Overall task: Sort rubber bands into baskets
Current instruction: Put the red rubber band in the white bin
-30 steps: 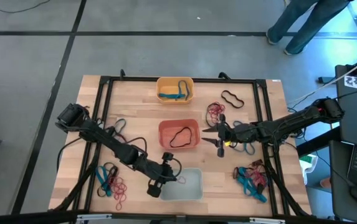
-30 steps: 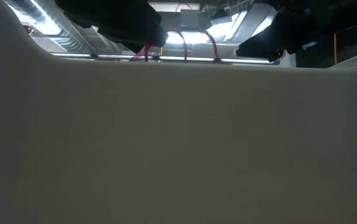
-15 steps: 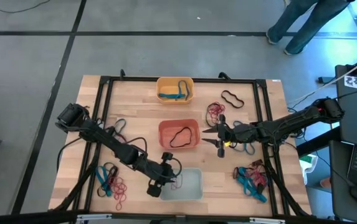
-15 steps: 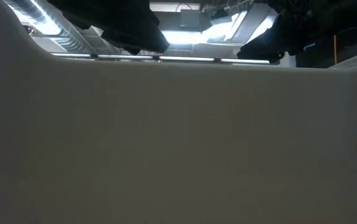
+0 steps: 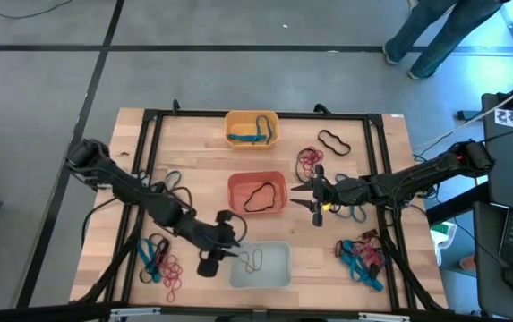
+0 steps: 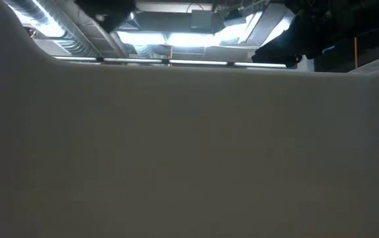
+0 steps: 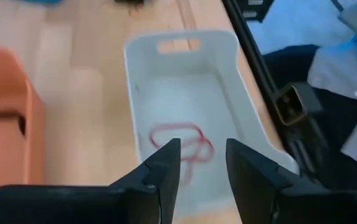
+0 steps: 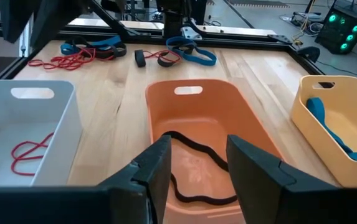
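Now red band (image 7: 181, 144) in whitish basket (image 7: 240, 118)

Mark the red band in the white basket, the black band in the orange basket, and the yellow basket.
red band (image 7: 179, 144), left wrist view, loop's middle.
black band (image 8: 194, 163), right wrist view, upper strand.
yellow basket (image 5: 229, 119), high view, rim corner.

Red band (image 7: 181, 144) in white tub (image 7: 142, 51); black in orange.

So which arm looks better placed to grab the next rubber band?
Probably the left: its gripper is empty, beside the loose red and blue rubber bands. The right gripper hovers by the red-orange plastic basket.
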`<move>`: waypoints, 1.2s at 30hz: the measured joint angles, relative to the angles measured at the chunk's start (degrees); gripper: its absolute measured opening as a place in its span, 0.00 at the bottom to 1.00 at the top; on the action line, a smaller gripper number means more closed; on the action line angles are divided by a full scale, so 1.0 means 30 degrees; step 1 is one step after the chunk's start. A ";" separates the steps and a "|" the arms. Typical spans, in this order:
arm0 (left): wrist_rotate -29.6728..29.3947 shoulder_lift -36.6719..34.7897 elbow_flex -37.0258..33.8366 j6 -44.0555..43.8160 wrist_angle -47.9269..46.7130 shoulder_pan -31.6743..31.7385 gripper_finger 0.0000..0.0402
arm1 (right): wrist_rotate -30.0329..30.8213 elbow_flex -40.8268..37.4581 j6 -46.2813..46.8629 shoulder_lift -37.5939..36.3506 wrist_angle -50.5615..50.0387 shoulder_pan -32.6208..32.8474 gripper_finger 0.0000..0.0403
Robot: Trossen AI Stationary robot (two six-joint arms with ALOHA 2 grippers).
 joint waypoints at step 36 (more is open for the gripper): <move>0.0193 -0.0445 -0.1355 -1.6917 -0.6835 -0.7182 0.30 | 0.0002 0.0000 0.0232 0.0000 -0.0053 0.0000 0.39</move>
